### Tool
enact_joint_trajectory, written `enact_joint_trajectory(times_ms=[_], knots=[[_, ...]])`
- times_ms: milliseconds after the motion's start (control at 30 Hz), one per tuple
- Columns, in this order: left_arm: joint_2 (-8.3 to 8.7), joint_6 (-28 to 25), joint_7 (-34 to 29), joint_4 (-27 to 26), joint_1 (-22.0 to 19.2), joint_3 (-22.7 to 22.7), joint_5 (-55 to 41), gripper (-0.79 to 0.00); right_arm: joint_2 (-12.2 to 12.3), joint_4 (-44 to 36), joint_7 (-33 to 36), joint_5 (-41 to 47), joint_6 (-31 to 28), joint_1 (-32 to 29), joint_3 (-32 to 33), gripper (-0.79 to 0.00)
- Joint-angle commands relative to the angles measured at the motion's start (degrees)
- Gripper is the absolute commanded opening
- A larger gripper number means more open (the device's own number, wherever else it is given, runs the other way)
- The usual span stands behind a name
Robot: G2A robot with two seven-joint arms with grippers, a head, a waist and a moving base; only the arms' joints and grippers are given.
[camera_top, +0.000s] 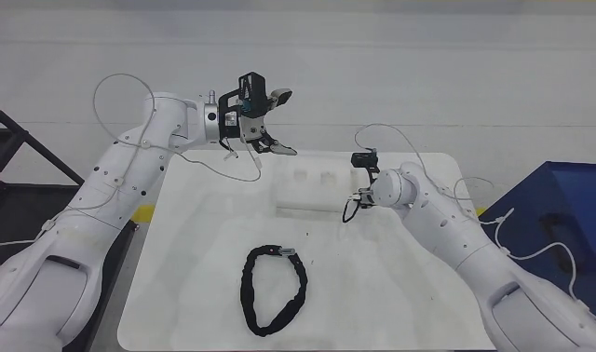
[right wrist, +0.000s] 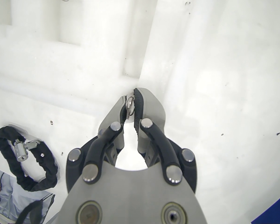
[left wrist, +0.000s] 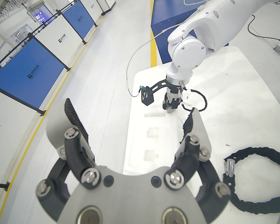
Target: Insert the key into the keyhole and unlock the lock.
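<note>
Now the right gripper (right wrist: 131, 97), right of centre in the top view, clamps a small silver metal key (right wrist: 130, 104); the left gripper (camera_top: 285, 124), upper left, gapes apart.

Top view faces down onto the table (camera_top: 391, 287); wrist views sit behind left pincer (left wrist: 130, 106) and right pincer (right wrist: 130, 96); all share the lock (camera_top: 248, 294).

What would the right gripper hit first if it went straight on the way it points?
Probably the white foam block, at its corner: the right gripper, shut on the key, points down there. Depth is unclear; it might land on the table beside it.
</note>
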Motion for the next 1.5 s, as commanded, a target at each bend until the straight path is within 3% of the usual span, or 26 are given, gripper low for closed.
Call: enact_joint_trajectory(times_ms=[0,367,667,1133,1300,1467], knots=[[0.0,0.0,0.0,0.0,0.0,0.0,-0.01,0.0,-0.34,0.76,-0.22,-0.11,-0.17,0.14,-0.04,-0.785],[0.0,0.0,0.0,0.0,0.0,0.0,-0.01,0.0,-0.51,-1.61,3.75,-2.98,0.57,1.65,1.47,-0.785],[0.0,0.0,0.0,0.0,0.0,0.0,-0.01,0.0,2.9,-15.1,13.55,-6.07,-1.67,-0.95,6.6,-0.785],[0.0,0.0,0.0,0.0,0.0,0.0,-0.01,0.0,10.86,-46.91,22.8,5.54,-15.13,-16.82,30.84,-0.785],[0.0,0.0,0.0,0.0,0.0,0.0,-0.01,0.0,12.19,-52.52,22.38,11.85,-20.02,-19.89,38.49,-0.785],[0.0,0.0,0.0,0.0,0.0,0.0,-0.01,0.0,13.09,-52.01,22.28,24.12,-26.05,-21.85,45.93,-0.785]])
